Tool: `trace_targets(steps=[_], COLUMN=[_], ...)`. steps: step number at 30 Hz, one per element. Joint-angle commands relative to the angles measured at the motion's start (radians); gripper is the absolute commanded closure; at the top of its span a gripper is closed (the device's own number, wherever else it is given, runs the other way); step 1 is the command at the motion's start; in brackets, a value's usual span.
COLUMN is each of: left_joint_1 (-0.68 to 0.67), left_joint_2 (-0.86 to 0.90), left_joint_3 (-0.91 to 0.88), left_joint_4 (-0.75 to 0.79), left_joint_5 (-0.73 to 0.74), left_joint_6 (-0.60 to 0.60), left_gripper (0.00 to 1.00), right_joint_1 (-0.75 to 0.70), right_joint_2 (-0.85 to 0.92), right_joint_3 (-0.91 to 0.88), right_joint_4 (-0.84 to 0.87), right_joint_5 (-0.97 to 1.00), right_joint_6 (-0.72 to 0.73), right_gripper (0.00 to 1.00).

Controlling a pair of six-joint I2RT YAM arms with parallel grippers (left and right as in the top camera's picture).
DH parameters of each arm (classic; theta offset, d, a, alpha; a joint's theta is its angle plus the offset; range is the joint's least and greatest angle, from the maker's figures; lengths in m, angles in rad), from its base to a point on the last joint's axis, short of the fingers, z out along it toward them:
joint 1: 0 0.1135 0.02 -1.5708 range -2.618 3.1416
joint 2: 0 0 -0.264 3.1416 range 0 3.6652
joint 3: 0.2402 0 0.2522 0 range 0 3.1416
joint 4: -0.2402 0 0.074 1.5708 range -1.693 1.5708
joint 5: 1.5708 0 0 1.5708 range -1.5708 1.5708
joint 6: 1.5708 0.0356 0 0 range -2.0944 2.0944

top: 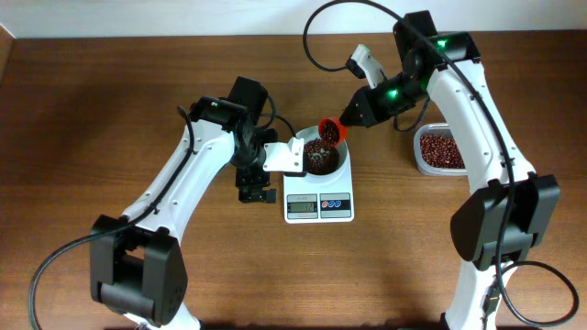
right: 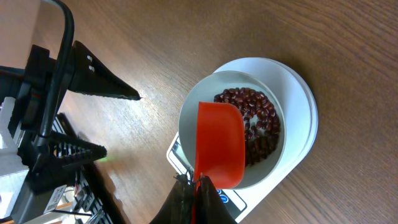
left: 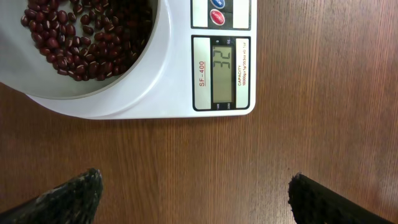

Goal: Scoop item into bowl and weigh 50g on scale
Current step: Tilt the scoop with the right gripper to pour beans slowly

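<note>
The white bowl [top: 341,162] sits on the white scale [top: 319,207] and holds reddish-brown beans [top: 320,156]. The display [left: 224,77] reads 32. In the right wrist view the bowl [right: 190,111] and beans [right: 255,118] lie under the orange-red scoop [right: 219,144]. My right gripper [top: 349,121] [right: 196,182] is shut on the scoop [top: 330,131], which tilts over the bowl's far rim. My left gripper [top: 256,193] [left: 194,186] is open and empty over the table left of the scale. The bowl [left: 143,68] and beans [left: 81,37] show top left in its view.
A clear plastic tub [top: 417,149] with more beans [top: 441,148] stands right of the scale, partly under my right arm. A white handle-like part belongs to the right gripper. The left arm's white wrist part [top: 286,156] is close to the bowl's left rim.
</note>
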Motion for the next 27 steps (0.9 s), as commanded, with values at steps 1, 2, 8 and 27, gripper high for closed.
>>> trace_targets(steps=[1,2,8,27], left_joint_1=[0.003,0.003,0.003,0.003], left_joint_2=[0.008,0.008,0.008,0.008], left_joint_3=[-0.007,-0.007,-0.007,-0.007], left_joint_4=[-0.003,-0.003,-0.003,-0.003], left_joint_5=[0.018,0.018,0.018,0.018], left_joint_6=[0.012,0.012,0.012,0.012], left_gripper=[0.02,0.01,0.01,0.02], right_joint_1=[0.008,0.009,0.01,0.01], right_joint_2=[-0.009,-0.009,-0.009,-0.009], right_joint_3=[0.017,0.017,0.017,0.017], right_joint_4=[-0.003,0.001,0.038,0.043], right_joint_5=[-0.006,0.004,0.106,0.101], right_joint_6=[-0.01,-0.027,0.033,0.046], right_gripper=[0.96,0.96,0.96,0.96])
